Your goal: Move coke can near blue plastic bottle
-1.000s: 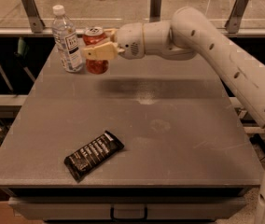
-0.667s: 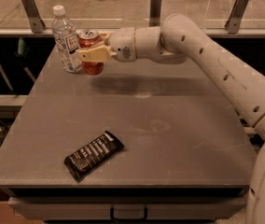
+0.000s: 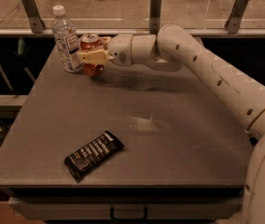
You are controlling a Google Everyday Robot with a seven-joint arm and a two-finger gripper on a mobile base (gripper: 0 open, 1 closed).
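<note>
Carried leftward, coke can [image 3: 91, 43] sits between jaws beside blue plastic bottle [image 3: 67, 43].

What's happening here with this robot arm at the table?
The robot's arm reaches across the table to its far left corner, with the pincer opening around the coke can. The can is right beside the blue plastic bottle, just to its right and low at the tabletop; I cannot tell whether it is set down. A black snack bar wrapper lies apart near the front edge.
</note>
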